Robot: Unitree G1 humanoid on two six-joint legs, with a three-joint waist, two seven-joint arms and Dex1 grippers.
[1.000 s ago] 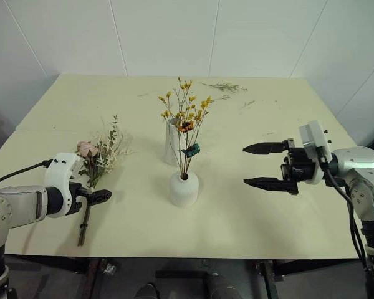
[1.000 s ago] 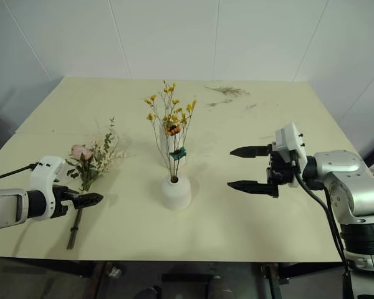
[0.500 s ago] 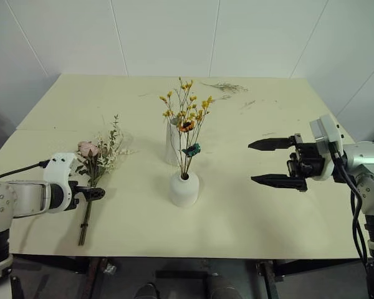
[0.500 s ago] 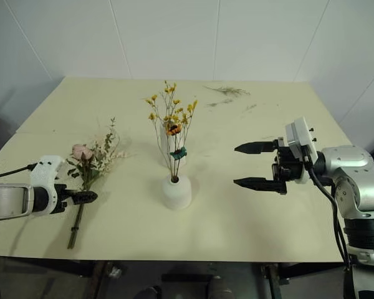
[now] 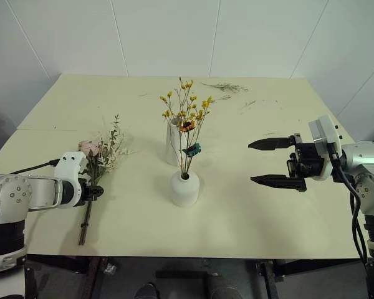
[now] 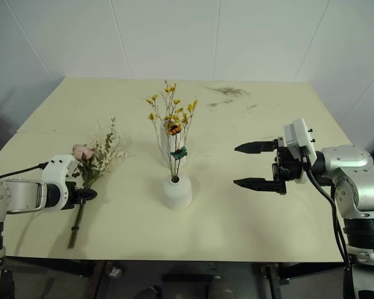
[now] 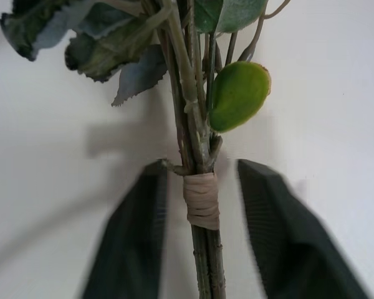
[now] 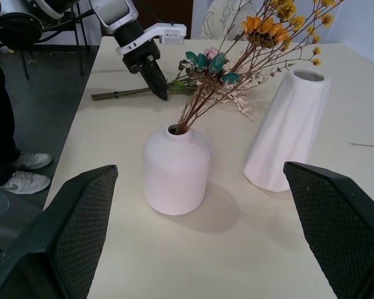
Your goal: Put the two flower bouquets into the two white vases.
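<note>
tall vase (image 5: 172, 144) partly hidden, grip perhaps unclear

Even, diffuse light from overhead falls on the pale tabletop (image 5: 249, 230), leaving only soft, faint shadows beside the short vase (image 5: 184, 189) and under the stems. No glare. The head views are sharp throughout. In the left wrist view the near black fingers (image 7: 128, 249) are blurred, the bound stems (image 7: 201, 205) crisp.

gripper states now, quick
Left gripper: open, fingers either side of the bound stem of the pink rose bouquet, gaps showing, not clamped.
Right gripper: open, holding nothing.
</note>
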